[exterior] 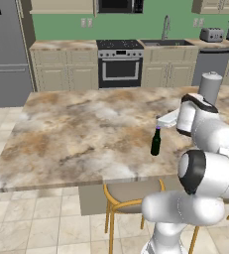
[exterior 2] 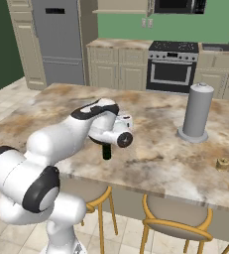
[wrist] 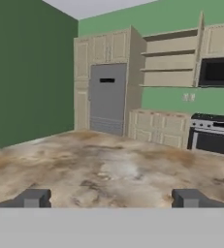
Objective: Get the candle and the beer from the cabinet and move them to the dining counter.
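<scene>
The beer (exterior: 156,142) stands upright on the dining counter (exterior: 76,134), near the worktop's front edge and just in front of the robot's wrist. The candle (exterior 2: 222,164) sits well apart from it, in front and to the right of the tall grey canister (exterior 2: 197,112), also close to the front edge. Both task things rest on the marbled island, so the delivery looks essentially complete.

The pincer (wrist: 111,198) is released: in the hand view its two finger tips stand wide apart with nothing between them, looking level across the stone top toward the refrigerator (wrist: 107,99) and the cabinet (wrist: 171,58), whose door hangs open on bare shelves. That pose fits a hand that has let go of the bottle and stands clear above it.

In the right base view the forearm covers most of the bottle, leaving only its dark base. In the left base view the pincer itself sticks out to the left of the white wrist housing, but its gap to the purple cap is hard to judge.
</scene>
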